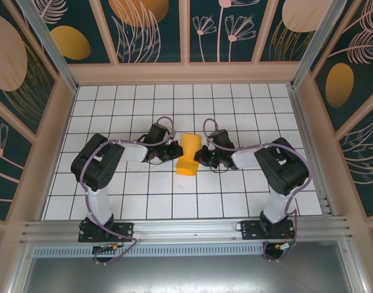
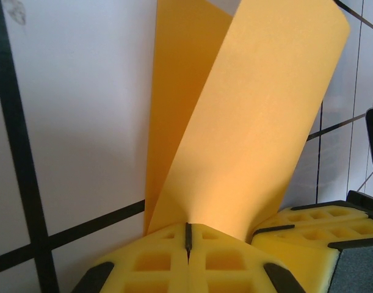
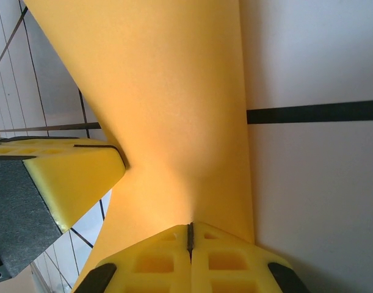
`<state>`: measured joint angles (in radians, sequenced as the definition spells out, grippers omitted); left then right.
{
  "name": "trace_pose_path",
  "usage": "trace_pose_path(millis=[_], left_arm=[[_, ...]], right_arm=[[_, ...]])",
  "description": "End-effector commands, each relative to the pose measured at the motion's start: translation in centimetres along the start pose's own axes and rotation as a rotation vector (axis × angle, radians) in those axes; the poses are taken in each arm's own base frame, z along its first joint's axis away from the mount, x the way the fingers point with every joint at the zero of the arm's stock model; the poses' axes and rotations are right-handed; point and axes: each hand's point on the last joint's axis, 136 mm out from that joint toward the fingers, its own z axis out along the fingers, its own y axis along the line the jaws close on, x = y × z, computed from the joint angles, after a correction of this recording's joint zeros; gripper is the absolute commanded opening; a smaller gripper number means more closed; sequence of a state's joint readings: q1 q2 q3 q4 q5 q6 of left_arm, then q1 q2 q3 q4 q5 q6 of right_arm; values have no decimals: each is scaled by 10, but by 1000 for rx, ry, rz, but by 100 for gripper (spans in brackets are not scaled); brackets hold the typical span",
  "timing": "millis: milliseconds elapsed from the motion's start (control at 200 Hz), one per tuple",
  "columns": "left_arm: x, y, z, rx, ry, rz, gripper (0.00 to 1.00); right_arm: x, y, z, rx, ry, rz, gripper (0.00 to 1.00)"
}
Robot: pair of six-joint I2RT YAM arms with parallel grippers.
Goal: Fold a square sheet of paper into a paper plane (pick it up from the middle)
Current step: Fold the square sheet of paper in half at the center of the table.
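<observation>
The square sheet of paper (image 1: 188, 154) is a bent orange-yellow strip in the middle of the tiled floor, pinched from both sides. My left gripper (image 1: 174, 151) is shut on its left edge. In the left wrist view the paper (image 2: 253, 122) rises as a folded flap from the closed seam of that gripper (image 2: 188, 227). My right gripper (image 1: 202, 156) is shut on the opposite edge. Seen from the right wrist, the paper (image 3: 168, 104) fans out from this gripper's closed seam (image 3: 190, 227). The two grippers stand close together, fingertips nearly meeting.
White tiled floor (image 1: 143, 110) with black grid lines lies all round. Patterned walls enclose it at the back and sides. The right gripper's yellow fingers (image 2: 320, 226) show in the left wrist view, and the left gripper's finger (image 3: 70, 177) in the right wrist view.
</observation>
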<state>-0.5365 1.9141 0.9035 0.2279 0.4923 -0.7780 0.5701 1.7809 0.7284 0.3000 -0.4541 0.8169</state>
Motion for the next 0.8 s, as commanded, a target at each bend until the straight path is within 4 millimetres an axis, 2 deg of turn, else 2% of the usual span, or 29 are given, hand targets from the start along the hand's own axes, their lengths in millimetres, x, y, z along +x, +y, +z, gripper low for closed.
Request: trace_pose_path(millis=[0,65,115,265,505,595,681,796], left_arm=[[22,31,10,-92,72,-28,0],[21,30,9,-92,67,-26,0],[21,30,9,-92,68,-26,0],[22,30,9,-92,68,-24,0],[23,30,9,-95,69,-25,0],[22,31,8,-96,69,-27,0],[23,31,9,-96,70,-28,0],[22,30,8,-94,68,-25,0]], right_arm=[[2,14,-11,-34,-5,-50,7],[2,35,-17,-94,-7,-92,7],[4,38,-18,-106,-5,-99,7],[19,28,-14,-136,20,-46,5],[39,-10,-7,-59,53,-13,3],[41,-15,-8,-43,58,-12,3],[37,-6,-11,-59,49,-27,4],[29,19,-21,-120,26,-60,4]])
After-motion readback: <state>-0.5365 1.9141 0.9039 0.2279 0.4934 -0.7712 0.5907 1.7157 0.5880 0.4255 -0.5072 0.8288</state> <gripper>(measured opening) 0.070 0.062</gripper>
